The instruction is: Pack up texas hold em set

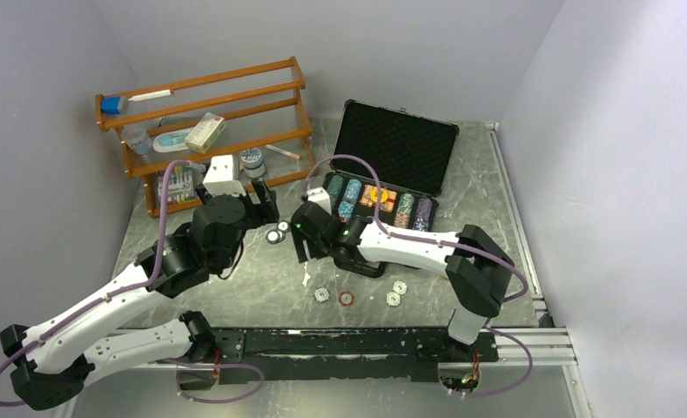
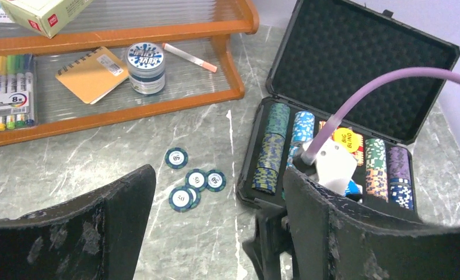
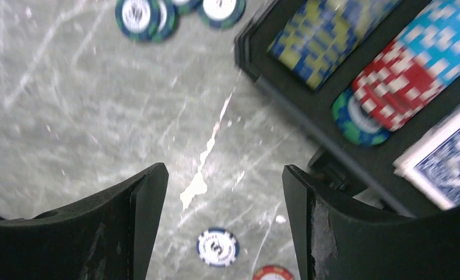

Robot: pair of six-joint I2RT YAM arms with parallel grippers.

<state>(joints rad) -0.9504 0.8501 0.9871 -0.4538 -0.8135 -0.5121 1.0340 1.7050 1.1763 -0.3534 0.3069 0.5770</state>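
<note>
Left pincer: fingers apart, nothing between them. Just beyond its opening, five blue-green chips lie flat on the desk in a loose cluster, two of them overlapping.

Right pincer: fingers apart, empty, over bare desk. Directly below its opening lies one white-and-blue chip. Beside that is a red chip, cut off by the lower edge of the view.

Obstructions:
- The right wrist view is blurred toward its top, so chip markings there cannot be read.
- In the left wrist view, the right arm's wrist and its purple cable cover the middle of the tray. A yellow button shows only in part.
- A blue-backed deck is cut off at the right edge.
- A dark part under the case's near rim cannot be identified.

Case: lies beyond and to the right of both pincers, its near left corner close to the right pincer. It is open, the lid raised and leaning away, the foam inside facing the arms. Its long axis runs left to right across the desk, slightly skewed. The chip rows in the tray run crosswise, near to far.

Far left of the left pincer stands an orange rack.
</note>
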